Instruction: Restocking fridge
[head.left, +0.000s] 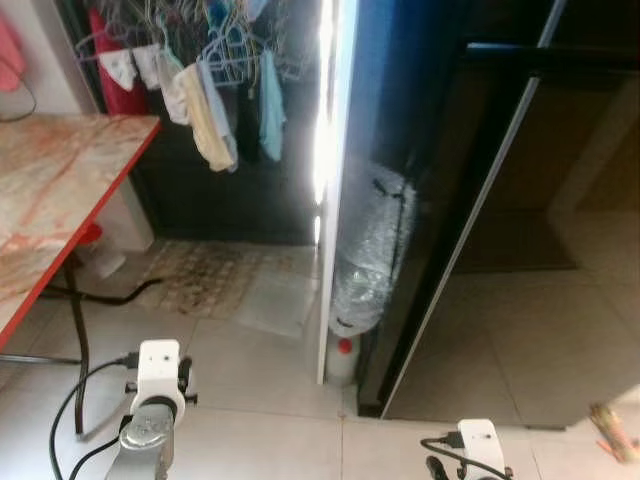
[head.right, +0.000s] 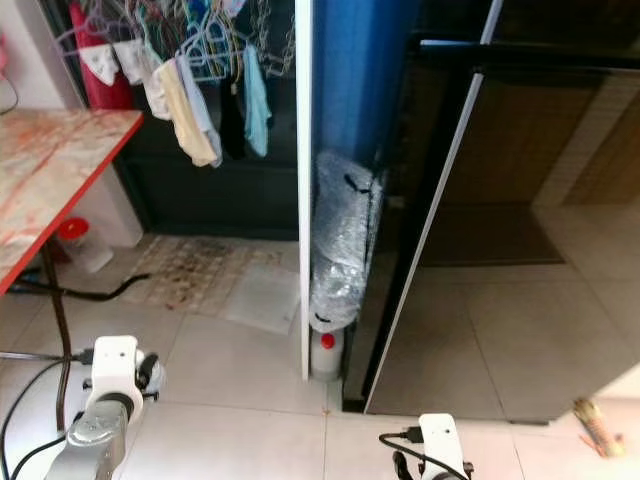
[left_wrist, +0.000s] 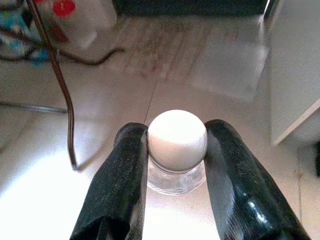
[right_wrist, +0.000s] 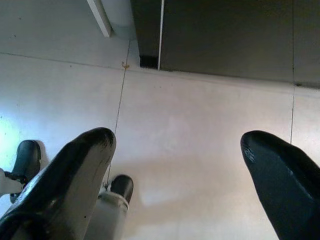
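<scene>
Pinched between the left gripper's fingers: a white-capped clear bottle, held well above the floor, short of the fridge. Right gripper near the fridge's foot, fingers spread wide, empty. Stocking seemingly not begun; carry, opening and placing left. Fridge interior hidden; bottle's body largely cut off, contents unclear.
</scene>
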